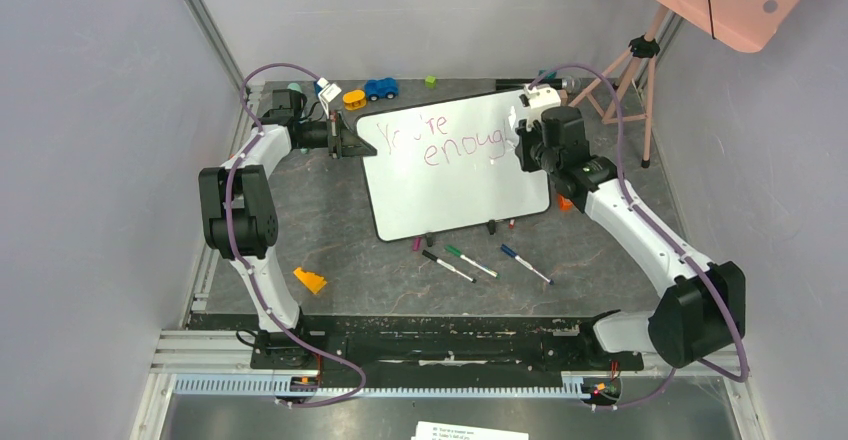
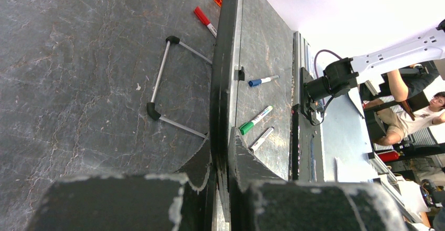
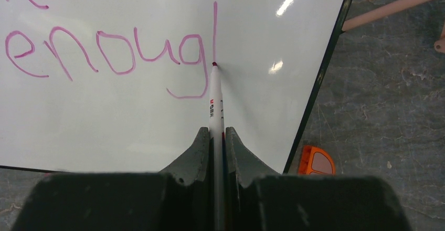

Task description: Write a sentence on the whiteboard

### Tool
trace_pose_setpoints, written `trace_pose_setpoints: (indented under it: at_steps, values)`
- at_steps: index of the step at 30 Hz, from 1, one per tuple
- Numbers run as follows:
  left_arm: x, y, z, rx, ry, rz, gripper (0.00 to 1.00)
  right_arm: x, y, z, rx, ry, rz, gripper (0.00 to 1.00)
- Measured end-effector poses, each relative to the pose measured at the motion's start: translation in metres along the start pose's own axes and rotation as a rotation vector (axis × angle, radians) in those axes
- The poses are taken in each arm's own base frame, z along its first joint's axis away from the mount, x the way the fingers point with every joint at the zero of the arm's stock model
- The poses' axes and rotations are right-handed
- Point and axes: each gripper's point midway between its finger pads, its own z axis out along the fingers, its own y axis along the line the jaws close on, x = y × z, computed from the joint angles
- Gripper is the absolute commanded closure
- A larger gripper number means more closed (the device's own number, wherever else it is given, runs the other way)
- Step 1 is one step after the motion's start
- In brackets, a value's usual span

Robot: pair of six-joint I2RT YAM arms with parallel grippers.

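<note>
Glossy white within a thin black frame, the large rectangular whiteboard (image 1: 460, 195) is seen from above standing mid-way across the dark mottled surface (image 1: 330, 230). The pink-purple handwritten sentence (image 1: 440, 140) runs over its upper part. Its left edge is met by the left pincer (image 1: 347, 142), and the right pincer (image 1: 522, 145) is placed at the end of the writing. Three thin markers, black-capped (image 1: 447, 266), green-capped (image 1: 470, 260) and blue-capped (image 1: 525, 264), lie just in front of the board.

From the left wrist, the left pincer (image 2: 221, 157) is shown pressed together on the whiteboard's black frame (image 2: 225, 58), seen edge-on.

From the right wrist, a slim white marker (image 3: 215, 100) is pinched in the right pincer (image 3: 216, 142). Its pink tip touches the whiteboard (image 3: 131, 121) at the foot of a fresh vertical stroke just after "enoug" – the sentence (image 3: 105, 52) reads no further.
</note>
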Motion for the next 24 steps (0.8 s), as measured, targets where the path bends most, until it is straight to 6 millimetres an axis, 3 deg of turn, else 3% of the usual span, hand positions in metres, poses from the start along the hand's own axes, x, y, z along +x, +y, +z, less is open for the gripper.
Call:
trace_pose_setpoints:
  at_steps: [11, 24]
  values:
    - [0.0, 0.0, 0.0, 0.0, 0.0, 0.0, 0.98, 0.004, 0.0, -0.001, -0.003, 0.011, -0.001, 1.0]
    - [0.0, 0.0, 0.0, 0.0, 0.0, 0.0, 0.98, -0.024, -0.002, 0.006, 0.017, -0.023, 0.002, 1.0]
